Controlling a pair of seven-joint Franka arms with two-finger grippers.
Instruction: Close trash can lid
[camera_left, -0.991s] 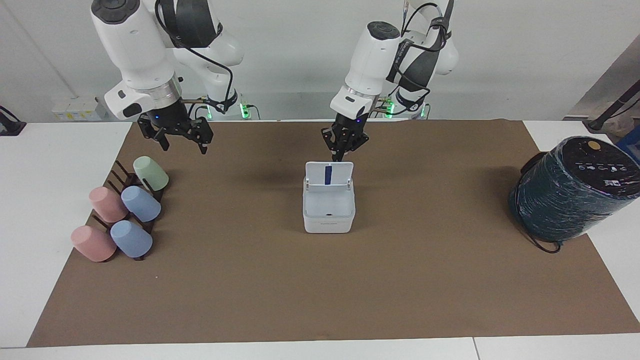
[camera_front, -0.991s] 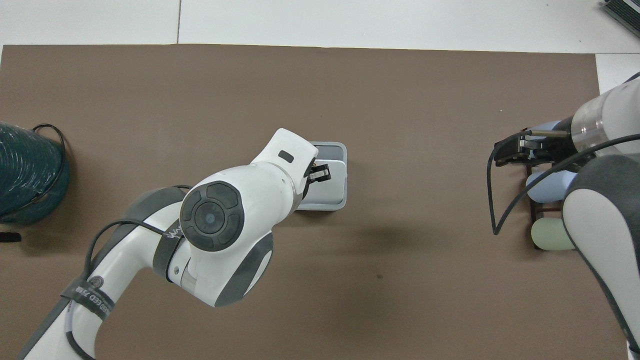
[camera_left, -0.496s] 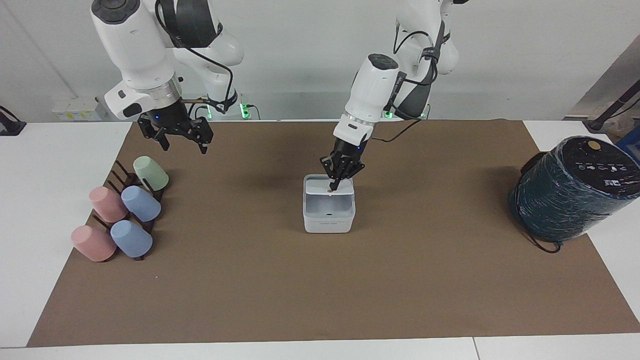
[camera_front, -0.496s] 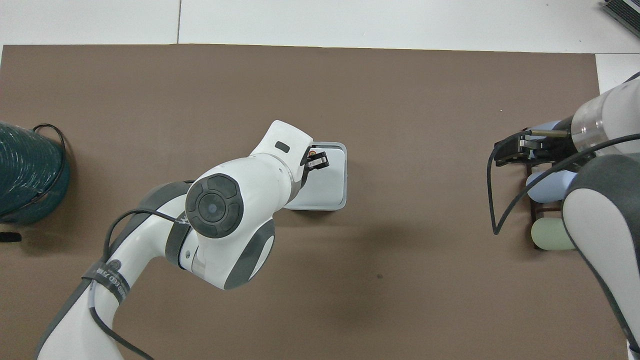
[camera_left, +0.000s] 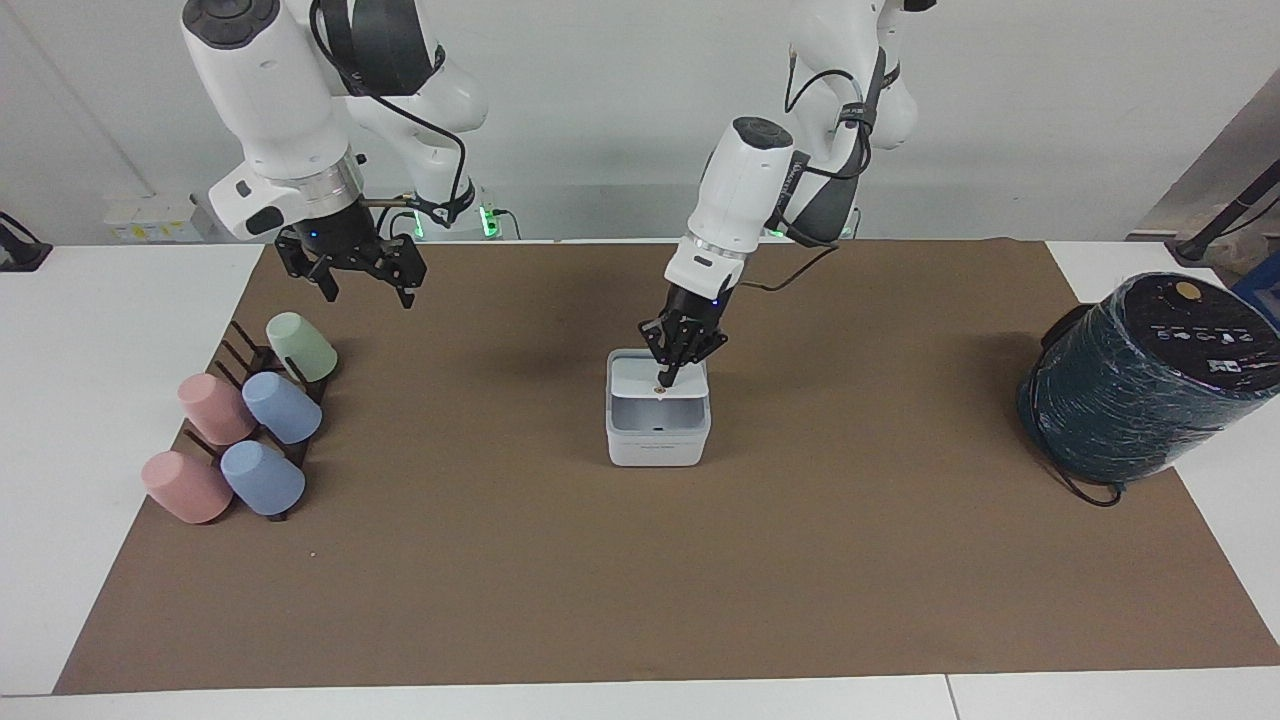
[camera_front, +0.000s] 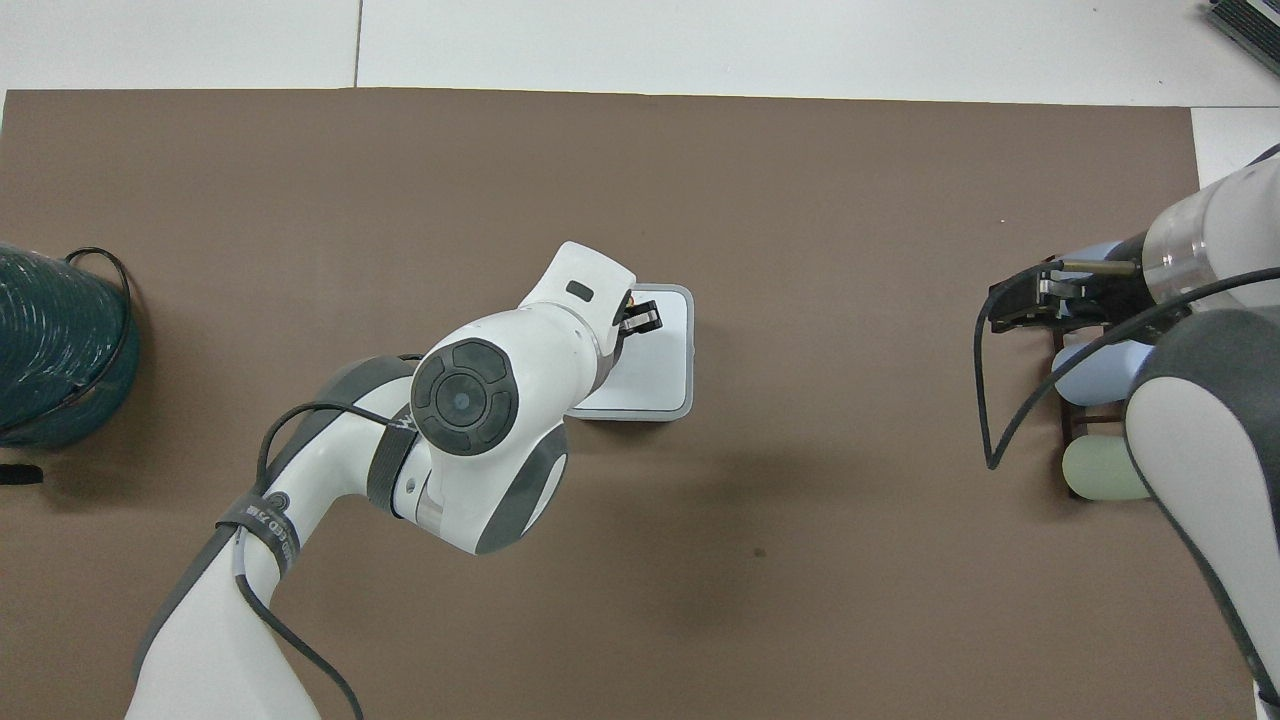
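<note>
The small white trash can (camera_left: 657, 448) stands mid-table on the brown mat. Its lid (camera_left: 638, 377) is tilted far down over the opening, orange dot face up, and its free edge is still a little above the rim, so a strip of the inside shows. My left gripper (camera_left: 666, 378) is shut, its tips pressing on the lid beside the orange dot. In the overhead view the left arm covers part of the trash can (camera_front: 689, 352); the lid (camera_front: 662, 352) and the left gripper (camera_front: 640, 320) show. My right gripper (camera_left: 365, 288) waits open over the cup rack (camera_left: 262, 372).
A large dark wrapped cylinder (camera_left: 1145, 385) with a cable stands at the left arm's end of the table and shows in the overhead view (camera_front: 55, 345). The rack with several pastel cups (camera_left: 283, 408) is at the right arm's end.
The lid has swung from upright, blue stripe showing, down over the can. My left gripper went forward and down with it, pushing it. The right arm has not moved.
</note>
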